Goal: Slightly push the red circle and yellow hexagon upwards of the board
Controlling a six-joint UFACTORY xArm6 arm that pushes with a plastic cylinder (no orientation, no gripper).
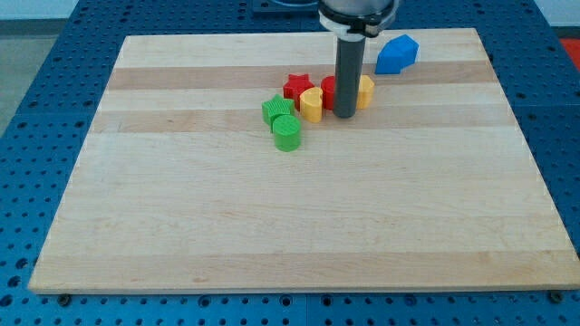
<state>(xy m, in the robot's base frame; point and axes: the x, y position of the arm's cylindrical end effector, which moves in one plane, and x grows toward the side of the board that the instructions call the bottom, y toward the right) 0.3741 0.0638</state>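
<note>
My tip [345, 114] stands on the board just below the red circle [329, 91] and the yellow hexagon [365, 91], between them; the rod hides part of both. The red circle shows at the rod's left, the yellow hexagon at its right. Both sit in the upper middle of the wooden board [299, 226]. The tip looks to touch or nearly touch them.
A yellow heart-like block [311, 104] lies left of the tip, a red star [296, 87] above it. A green star [276, 110] and a green cylinder [286, 132] lie further left. A blue block [396, 54] sits near the top right.
</note>
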